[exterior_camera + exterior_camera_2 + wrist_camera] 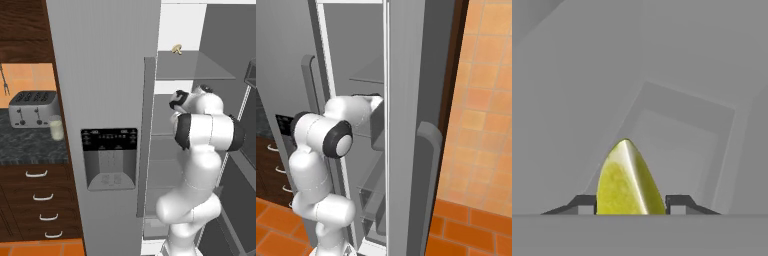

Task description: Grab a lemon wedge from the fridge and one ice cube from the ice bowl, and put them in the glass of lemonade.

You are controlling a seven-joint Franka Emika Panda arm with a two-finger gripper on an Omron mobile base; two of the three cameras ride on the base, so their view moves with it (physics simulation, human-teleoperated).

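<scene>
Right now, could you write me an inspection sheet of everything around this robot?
Surface: dark speckled counter left of the fridge; grey shelves inside the fridge.
Job's things: lemon wedge between the fingertips; glass of pale lemonade on the counter beside the toaster; right fridge door open.
Clutter: small tan mushroom-shaped item on an upper shelf.
Gripper: gripper reached into the fridge, a fingertip at each side of the wedge; contact cannot be told.
Cables: nothing seen.
Surroundings: wooden drawers under the counter, orange tiled wall and floor.
</scene>
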